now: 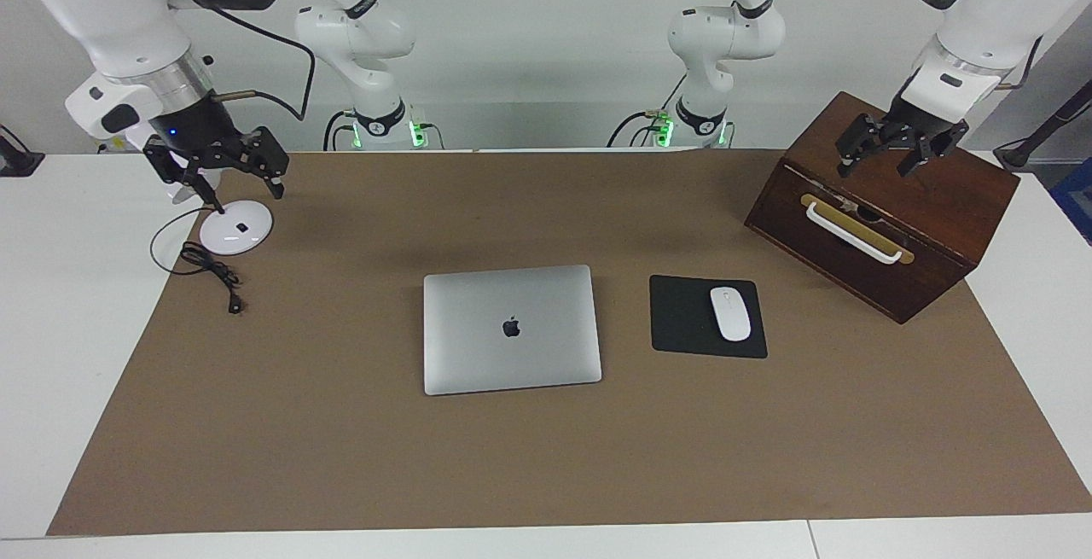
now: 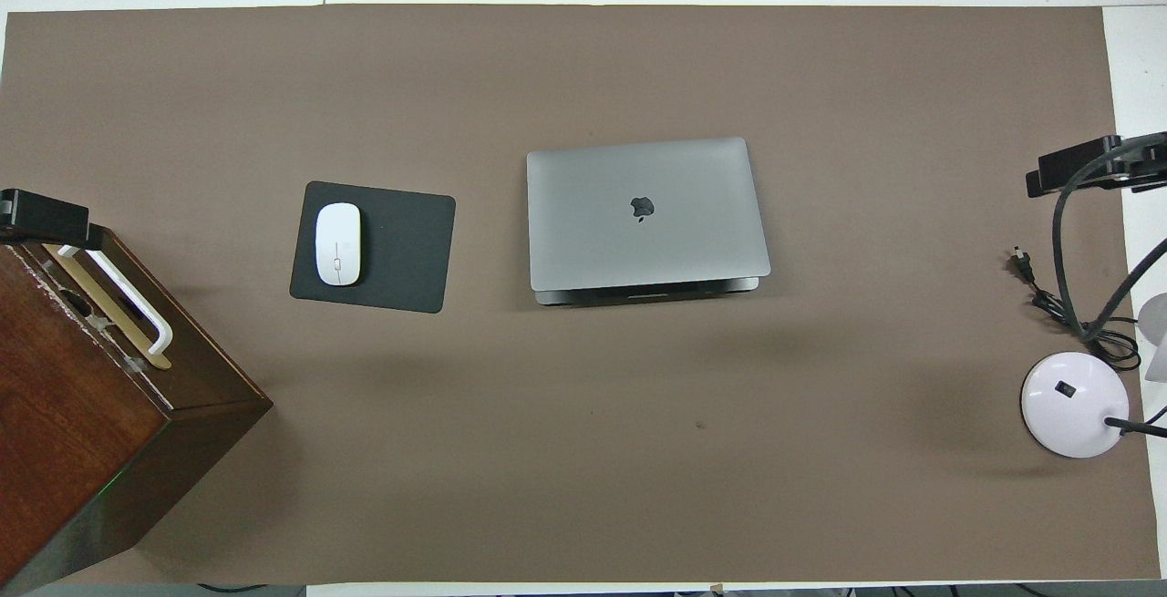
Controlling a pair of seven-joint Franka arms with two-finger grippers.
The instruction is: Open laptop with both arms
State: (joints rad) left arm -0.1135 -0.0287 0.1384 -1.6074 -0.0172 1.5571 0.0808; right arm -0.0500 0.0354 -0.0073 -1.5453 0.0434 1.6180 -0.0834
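Fingers of both grippers stand spread and empty in the facing view, the right gripper [image 1: 230,171] off to one side of the lamp base [image 1: 236,227], the left gripper [image 1: 887,154] over the wooden box [image 1: 938,200], while overhead the closed laptop [image 2: 645,212] lies mid-table [image 2: 583,451], the mouse pad [image 2: 401,246] at its nine o'clock.

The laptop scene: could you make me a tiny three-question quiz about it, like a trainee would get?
1. True or false: the laptop lies with its lid shut.
2. What sits on the black mouse pad? A) white mouse B) lamp base C) cable
3. Fill in: the left gripper hangs over the wooden ____, while the right gripper hangs off to one side of the lamp base.

Key: 1 true. 2 A, the white mouse. 3 box. Both grippers' jaws stand open, holding nothing.
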